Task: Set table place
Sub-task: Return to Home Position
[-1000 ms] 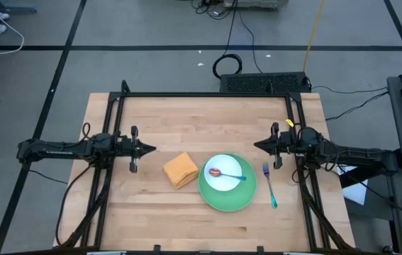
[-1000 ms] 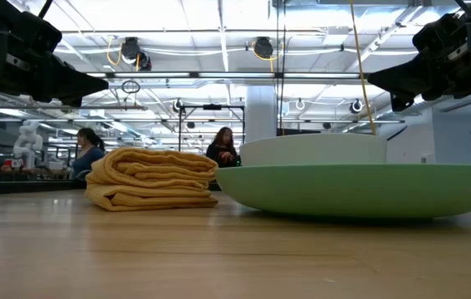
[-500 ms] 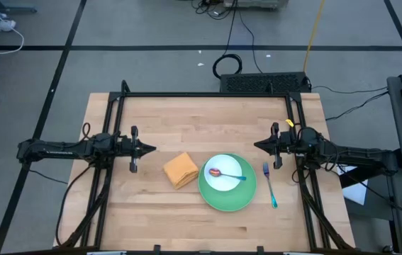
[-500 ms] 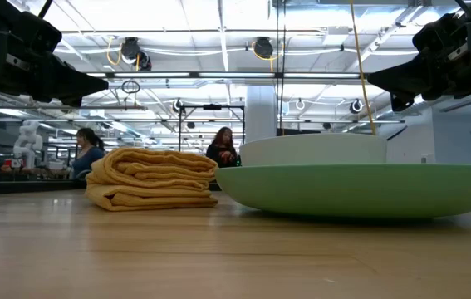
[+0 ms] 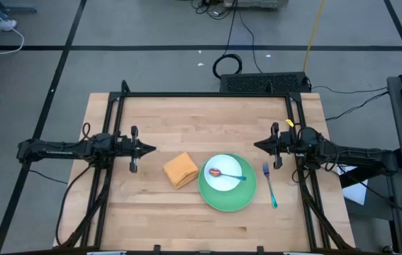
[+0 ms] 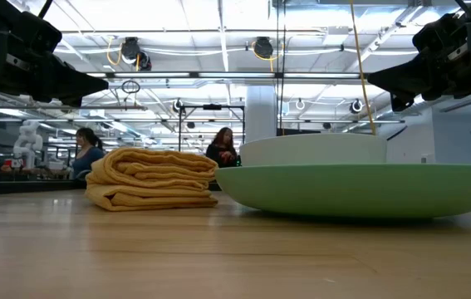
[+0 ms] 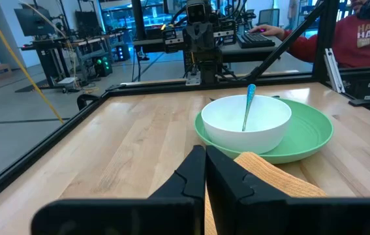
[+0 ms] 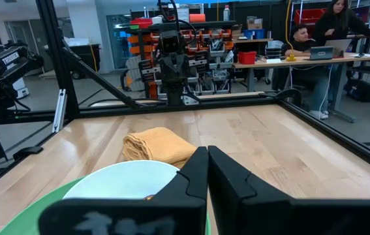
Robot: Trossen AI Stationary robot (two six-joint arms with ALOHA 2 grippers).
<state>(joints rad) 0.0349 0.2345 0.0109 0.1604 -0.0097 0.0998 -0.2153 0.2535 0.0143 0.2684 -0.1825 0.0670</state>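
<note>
The bench (image 5: 186,120) is pale, fine-grained wood planking, boxed in by a black metal frame (image 5: 208,94) along its edges. A round, shallow plate (image 5: 222,205) of smooth light green sits toward the near right of the bench. On its middle stands a smaller white bowl (image 5: 230,164) with a glossy, rounded wall. A spoon (image 5: 227,175) lies tilted in the bowl, its reddish end down inside and its slim teal handle leaning up over the rim. Just to the right of the plate, apart from it, a fork (image 5: 269,185) lies flat on the wood, tines pointing away and blue handle toward the near edge. To the left of the plate, close beside its rim, is an orange napkin (image 5: 181,170), soft cloth folded into a thick, rounded square.

The left pincer (image 5: 152,149) hangs above the bench's left side with its dark fingers pressed together and holding nothing. The right pincer (image 5: 256,145) hangs above the right side, just beyond the fork's tines, also closed and empty. The two tips face each other. The far half of the bench between them is bare wood, as is the near left corner.
</note>
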